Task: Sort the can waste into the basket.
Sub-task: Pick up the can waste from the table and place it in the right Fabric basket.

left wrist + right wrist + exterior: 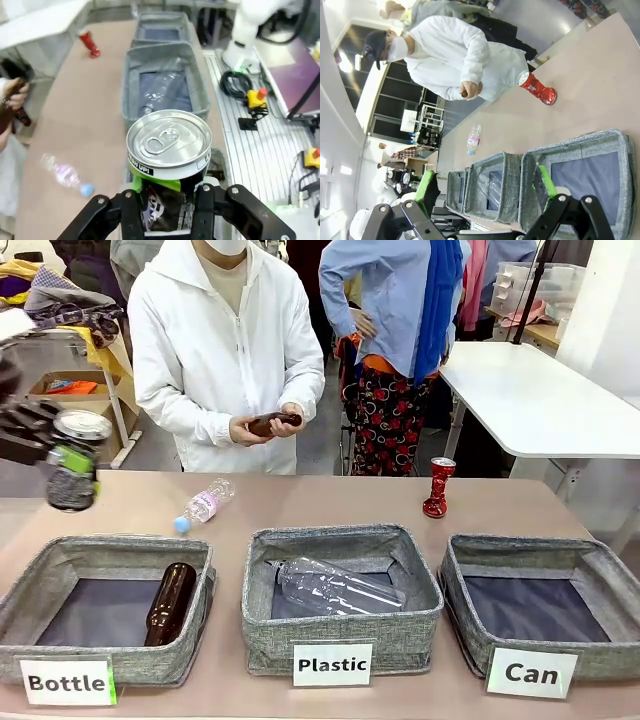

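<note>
1. Now my left gripper (167, 202) is clamped on a silver-topped can (169, 147) at the left, above the table (300, 502). My right gripper (485, 200) hangs with its jaws apart.
2. I'd carry it over the Bottle bin (60, 552) and Plastic bin (340, 537) to the empty basket (540, 546) labelled "Can" at far right, then let go low over its middle.
3. Count: three bins; two cans, the red can (438, 487) upright on the table; two brown bottles (170, 602); two clear plastic bottles (335, 590).
</note>
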Robot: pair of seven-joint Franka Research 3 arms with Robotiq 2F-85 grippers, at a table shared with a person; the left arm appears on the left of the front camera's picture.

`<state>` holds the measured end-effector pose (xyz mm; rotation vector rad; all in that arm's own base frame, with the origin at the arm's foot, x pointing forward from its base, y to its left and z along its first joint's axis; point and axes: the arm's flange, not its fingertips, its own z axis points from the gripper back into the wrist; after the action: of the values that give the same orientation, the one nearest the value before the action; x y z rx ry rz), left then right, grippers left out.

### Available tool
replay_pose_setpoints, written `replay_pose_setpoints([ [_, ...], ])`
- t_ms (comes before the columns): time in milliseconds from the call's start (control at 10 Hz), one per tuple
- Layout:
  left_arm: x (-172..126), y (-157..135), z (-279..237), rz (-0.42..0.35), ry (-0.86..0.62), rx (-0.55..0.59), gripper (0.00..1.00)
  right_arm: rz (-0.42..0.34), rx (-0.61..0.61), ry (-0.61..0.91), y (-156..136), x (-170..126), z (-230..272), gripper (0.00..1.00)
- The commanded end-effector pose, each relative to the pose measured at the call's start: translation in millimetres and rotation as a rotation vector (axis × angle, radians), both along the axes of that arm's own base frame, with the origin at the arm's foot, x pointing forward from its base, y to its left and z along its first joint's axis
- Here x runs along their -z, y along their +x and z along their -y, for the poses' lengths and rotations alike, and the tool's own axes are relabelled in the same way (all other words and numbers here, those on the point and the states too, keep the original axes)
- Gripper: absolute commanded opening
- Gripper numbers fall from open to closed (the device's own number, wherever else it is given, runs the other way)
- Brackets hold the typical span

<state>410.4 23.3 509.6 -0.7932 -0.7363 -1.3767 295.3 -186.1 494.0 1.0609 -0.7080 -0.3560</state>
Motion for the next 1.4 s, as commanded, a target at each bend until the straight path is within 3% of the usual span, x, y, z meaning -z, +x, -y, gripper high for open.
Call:
replay_pose_setpoints([
  [0,7.3,10.3,30.5,0.004,0.024,0.075,0.0,0.038,-0.002,0.005,3.3,-0.1,0.4,1.0],
  [200,7.3,10.3,30.5,0.004,0.024,0.075,0.0,0.038,-0.002,0.005,3.3,-0.1,0.4,1.0],
  [300,3.1,1.6,7.5,-0.003,0.004,0.021,0.39,0.038,-0.002,0.005,3.3,-0.1,0.4,1.0],
  [400,-5.7,4.3,-25.4,0.044,-0.139,-0.006,0.39,0.038,-0.002,0.005,3.3,-0.1,0.4,1.0],
  [600,-29.0,-14.9,-15.3,0.13,-0.068,-0.024,0.39,0.038,-0.002,0.005,3.3,-0.1,0.4,1.0],
  [700,-37.7,-21.7,-9.0,0.098,0.002,0.081,0.39,0.038,-0.002,0.005,3.3,-0.1,0.4,1.0],
  [900,-95.8,-90.5,-126.1,0.118,0.027,-0.061,0.39,0.038,-0.002,0.005,3.3,-0.1,0.4,1.0],
  [1000,-122.1,-144.8,-186.9,0.073,0.057,-0.21,0.39,0.038,-0.002,0.005,3.3,-0.1,0.4,1.0],
  [1200,-137.4,-228.1,-234.3,0.075,-0.012,-0.36,0.39,0.038,-0.002,0.005,3.3,-0.1,0.4,1.0],
  [1300,-128.2,-242.6,-241.2,0.059,-0.035,-0.414,0.39,0.038,-0.002,0.005,3.3,-0.1,0.4,1.0],
])
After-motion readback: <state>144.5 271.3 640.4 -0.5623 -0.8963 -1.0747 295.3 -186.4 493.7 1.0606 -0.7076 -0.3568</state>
